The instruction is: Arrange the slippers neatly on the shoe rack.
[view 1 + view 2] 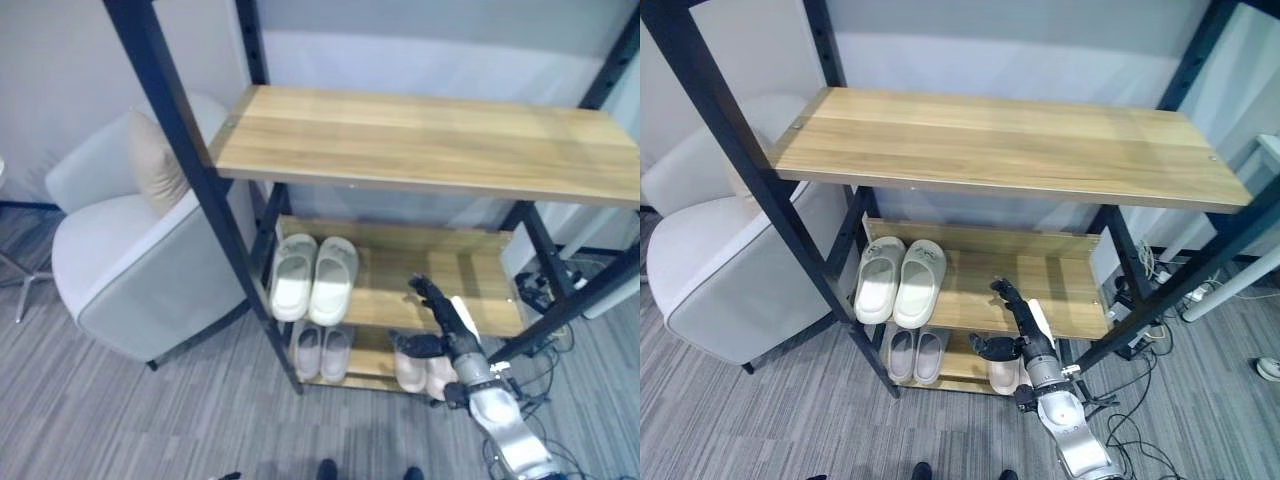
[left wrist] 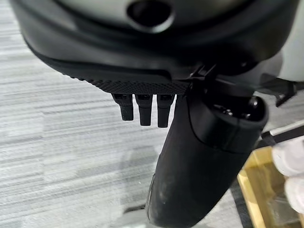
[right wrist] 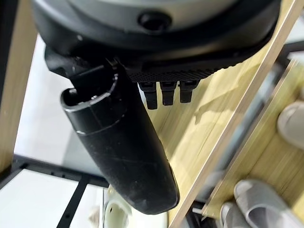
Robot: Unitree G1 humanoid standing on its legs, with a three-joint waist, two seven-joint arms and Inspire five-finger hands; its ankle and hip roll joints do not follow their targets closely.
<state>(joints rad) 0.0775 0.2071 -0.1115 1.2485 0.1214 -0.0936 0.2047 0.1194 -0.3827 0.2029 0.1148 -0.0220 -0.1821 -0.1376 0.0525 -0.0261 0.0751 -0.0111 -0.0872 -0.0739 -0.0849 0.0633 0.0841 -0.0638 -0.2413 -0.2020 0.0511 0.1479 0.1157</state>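
Two cream slippers point(image 1: 313, 277) sit paired on the rack's middle shelf point(image 1: 470, 275); right hand point(image 1: 437, 310) released.

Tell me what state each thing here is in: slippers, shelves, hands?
White slippers: paired side by side on the middle shelf, its left end.
Grey slippers: paired on the bottom shelf, left.
Pink slippers: on the bottom shelf, partly hidden behind the right hand.
Top shelf: bare.
Right hand: open, holding nothing, in front of the middle shelf.
Left hand: open, over the floor.
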